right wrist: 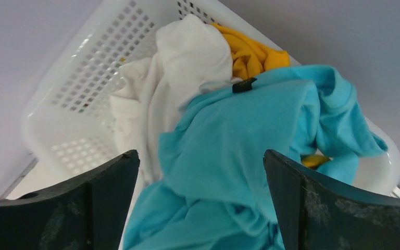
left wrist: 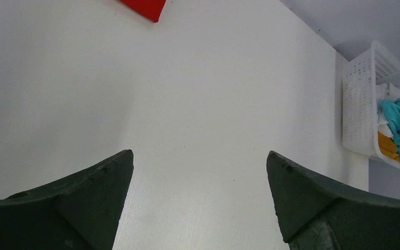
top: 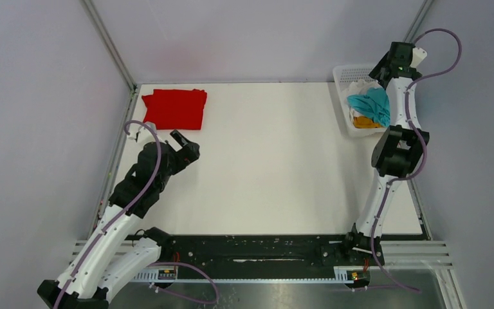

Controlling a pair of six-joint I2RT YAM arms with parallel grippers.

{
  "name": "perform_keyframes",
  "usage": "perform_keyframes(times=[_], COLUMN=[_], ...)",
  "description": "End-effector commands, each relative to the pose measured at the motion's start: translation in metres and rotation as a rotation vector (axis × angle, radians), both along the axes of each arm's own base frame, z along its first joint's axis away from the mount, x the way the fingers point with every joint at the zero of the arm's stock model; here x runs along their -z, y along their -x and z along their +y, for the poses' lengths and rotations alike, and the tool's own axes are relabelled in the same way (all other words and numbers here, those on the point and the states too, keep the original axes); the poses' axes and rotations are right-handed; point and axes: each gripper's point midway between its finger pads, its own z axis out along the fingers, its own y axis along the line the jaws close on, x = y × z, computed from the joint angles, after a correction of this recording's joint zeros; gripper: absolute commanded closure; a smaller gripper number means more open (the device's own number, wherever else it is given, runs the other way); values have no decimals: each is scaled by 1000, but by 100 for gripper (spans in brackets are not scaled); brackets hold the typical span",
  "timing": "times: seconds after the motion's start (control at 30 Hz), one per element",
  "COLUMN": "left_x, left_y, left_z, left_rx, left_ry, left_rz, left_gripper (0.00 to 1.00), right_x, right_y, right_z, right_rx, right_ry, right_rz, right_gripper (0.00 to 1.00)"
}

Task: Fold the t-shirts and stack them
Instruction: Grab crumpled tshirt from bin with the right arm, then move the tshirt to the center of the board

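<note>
A bright red t-shirt (top: 175, 108) lies folded flat at the table's far left; its corner shows in the left wrist view (left wrist: 146, 8). My left gripper (top: 188, 144) is open and empty over bare table just in front of it (left wrist: 199, 153). A turquoise t-shirt (right wrist: 239, 156) lies crumpled on top in the white basket (top: 342, 74), over a white t-shirt (right wrist: 182, 73) and a mustard-yellow t-shirt (right wrist: 247, 52). My right gripper (right wrist: 200, 152) is open, just above the turquoise shirt (top: 372, 104), with nothing between its jaws.
The white lattice basket (right wrist: 83, 78) stands at the table's far right corner against the wall; it also shows in the left wrist view (left wrist: 359, 99). Grey walls close in the table on the left, back and right. A black rail runs along the near edge.
</note>
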Motion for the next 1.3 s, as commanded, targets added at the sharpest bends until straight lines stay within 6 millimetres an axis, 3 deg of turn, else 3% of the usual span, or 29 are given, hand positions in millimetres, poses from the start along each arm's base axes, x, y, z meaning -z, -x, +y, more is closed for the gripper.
perform_keyframes(times=[0.0, 0.13, 0.2, 0.27, 0.3, 0.47, 0.57, 0.63, 0.73, 0.97, 1.03, 1.13, 1.27], left_x=[-8, -4, -5, -10, -14, -19, -18, -17, -13, 1, 4, 5, 6], left_y=[-8, -14, -18, -17, -17, -13, -10, -9, -7, -2, 0, 3, 8], left_z=[-4, 4, 10, 11, 11, 10, 8, 12, 11, 13, 13, 12, 11], left_rx=[-3, -54, -83, -68, -55, -27, -5, -24, -12, -33, -29, -23, -22], left_ry=[16, -33, -59, -83, -94, -89, -78, -83, -90, -83, -83, -72, -54], left_rz=[-33, 6, 5, -8, -21, -75, -95, -93, -77, -18, 2, 14, 24], left_gripper=[1, 1, 1, 1, 1, 1, 1, 1, 1, 1, 1, 1, 1], right_x=[16, 49, 53, 44, 35, -38, -98, -137, -191, -291, -313, -334, -340], right_y=[-1, -4, -8, -11, -13, -11, -1, 9, 32, 115, 140, 171, 195], right_z=[-14, -11, -6, -3, -2, 4, 23, 47, 98, 238, 277, 319, 359], right_rx=[26, 18, -19, -40, -48, -103, -186, -275, -449, -848, -971, -1111, -1226], right_ry=[-25, -62, -89, -95, -90, -52, -64, -101, -148, -120, -168, -219, -231], right_rz=[82, 128, 120, 96, 76, -62, -179, -262, -355, -511, -575, -641, -655], right_gripper=[5, 15, 36, 60, 72, 100, 100, 100, 100, 100, 100, 100, 100])
